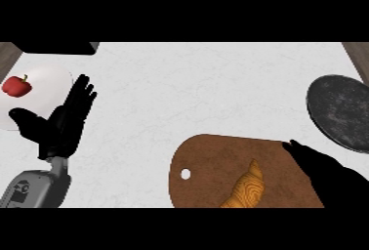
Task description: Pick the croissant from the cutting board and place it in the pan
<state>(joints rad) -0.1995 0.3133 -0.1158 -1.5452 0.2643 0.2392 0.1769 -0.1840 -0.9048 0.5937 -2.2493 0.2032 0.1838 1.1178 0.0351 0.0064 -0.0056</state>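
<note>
A golden croissant (249, 189) lies on the brown cutting board (213, 166) at the lower middle, its lower end cut off by the view's edge. The dark round pan (341, 112) sits at the right edge of the counter. My right hand (324, 168) comes in from the lower right, fingers straight, over the board's right edge, just right of the croissant and apart from it. At the left my left hand (61, 124) rests open with its fingers up, holding nothing.
A white plate (43, 80) with a red bell pepper (16, 86) on it stands at the far left, partly behind my left hand. A dark object (54, 47) sits at the back left corner. Wooden strips border the counter's left and right top corners.
</note>
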